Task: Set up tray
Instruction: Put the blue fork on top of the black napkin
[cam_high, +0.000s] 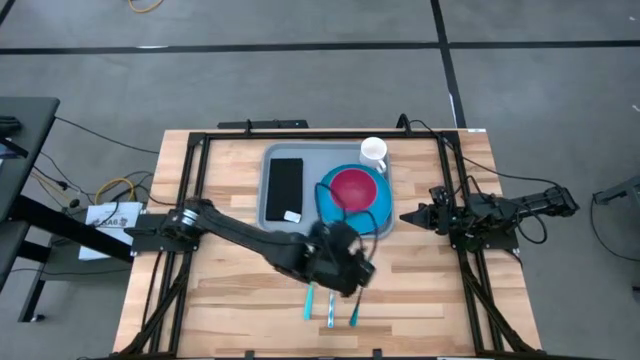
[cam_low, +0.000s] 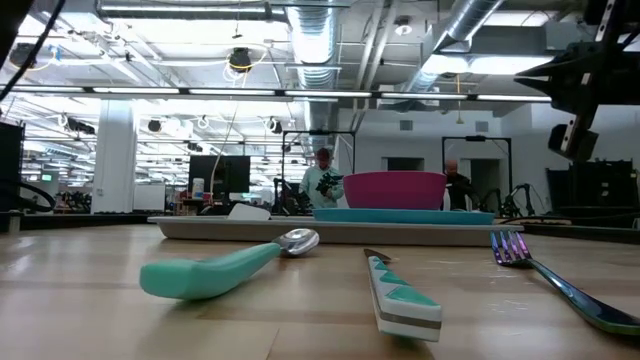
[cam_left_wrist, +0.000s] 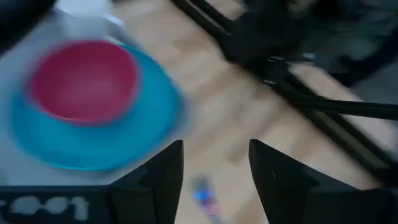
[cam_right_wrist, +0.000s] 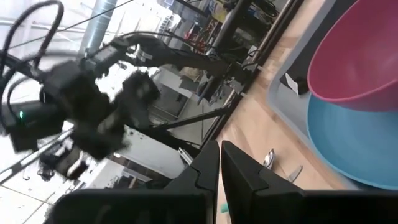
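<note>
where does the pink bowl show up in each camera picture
High view: the pink bowl sits on the blue plate, right half of the tray.
Low view: centre, behind the cutlery.
Left wrist view: upper left.
Right wrist view: upper right.
Shared landmark: the blue plate beneath it.

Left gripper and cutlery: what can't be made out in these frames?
- Left gripper: hidden under its own wrist in the high view; the wrist view shows it open and empty.
- Cutlery: upper ends covered by the left arm in the high view.
- Cup: hidden behind the bowl in the low view.
- Plate: blurred in the left wrist view.
</note>
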